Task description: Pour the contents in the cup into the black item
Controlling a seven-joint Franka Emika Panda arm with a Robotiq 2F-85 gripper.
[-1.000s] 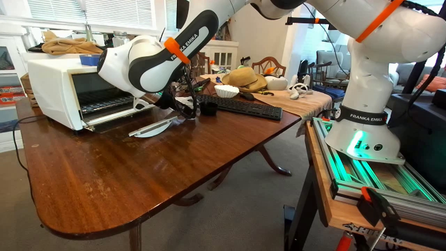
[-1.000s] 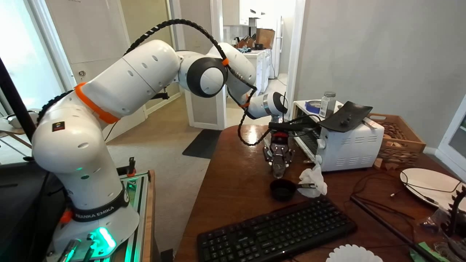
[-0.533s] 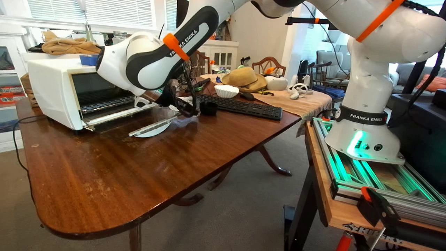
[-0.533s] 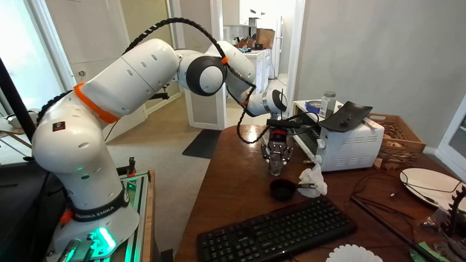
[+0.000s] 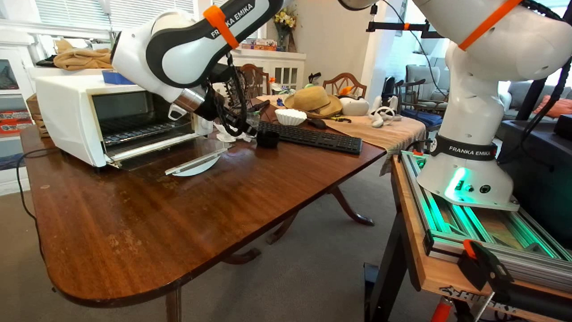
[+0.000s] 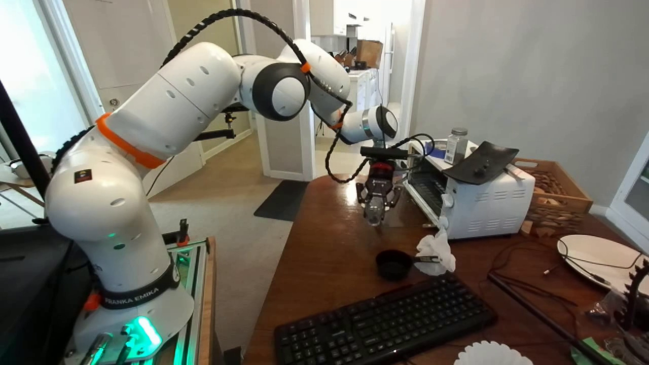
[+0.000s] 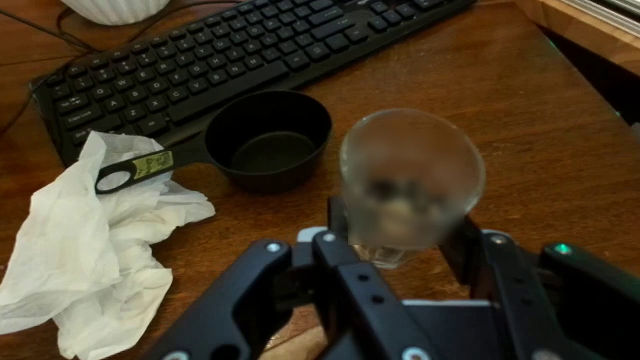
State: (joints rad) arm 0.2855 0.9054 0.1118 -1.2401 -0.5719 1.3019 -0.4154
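Note:
My gripper point(image 7: 400, 227) is shut on a clear glass cup point(image 7: 412, 165), with a finger on each side. The cup's mouth faces up, and blurred dark and pale contents show through it. In an exterior view the gripper point(image 6: 377, 200) holds the cup point(image 6: 374, 215) above the table, behind the black scoop. In an exterior view cables partly cover the gripper, and the cup point(image 5: 253, 118) shows faintly. The black item is a round scoop with a handle point(image 7: 270, 145), also in both exterior views point(image 6: 394, 264) point(image 5: 267, 139). It stands upright on the table, and nothing shows inside it.
A crumpled white paper towel point(image 7: 100, 240) lies under the scoop's handle. A black keyboard point(image 7: 200, 65) lies beside the scoop. A white toaster oven point(image 6: 487, 208) with its door folded down stands close to the gripper. A white fluted bowl point(image 5: 290, 117) is beyond the keyboard.
The arm has risen, lifting the gripper and cup higher above the table and slightly away from the scoop. The scoop, towel and keyboard have not moved.

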